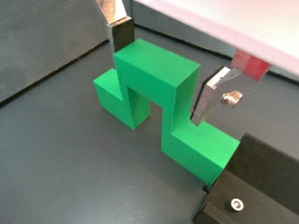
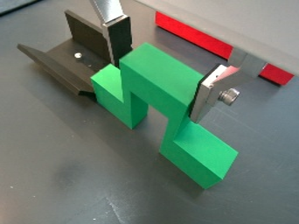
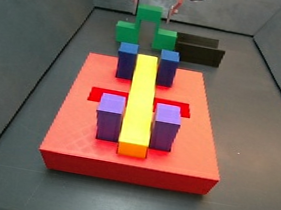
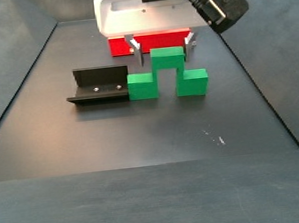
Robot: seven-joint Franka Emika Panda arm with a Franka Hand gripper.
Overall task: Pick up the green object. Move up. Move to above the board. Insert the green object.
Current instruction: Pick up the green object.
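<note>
While the gripper sits low over the floor behind the board, you can see in both wrist views that its two silver fingers bracket the taller middle block of the green object, one plate on each side. The jaws are spread wider than that block; one pad looks near its face, but the other stands clear with a visible gap, so they do not press it. The green object stands on the dark floor directly under the claw, its two lower cube wings sticking out either side of the fingers. In a side view the gripper comes down from the white wrist body onto the green object. The fixture stands just beside one wing, off to the claw's side; in a wrist view the fixture is right behind the piece, near touching. The board lies beyond the claw, red, carrying a long yellow bar down its middle, blue cubes at the end nearest the claw and purple cubes toward the far end.
</note>
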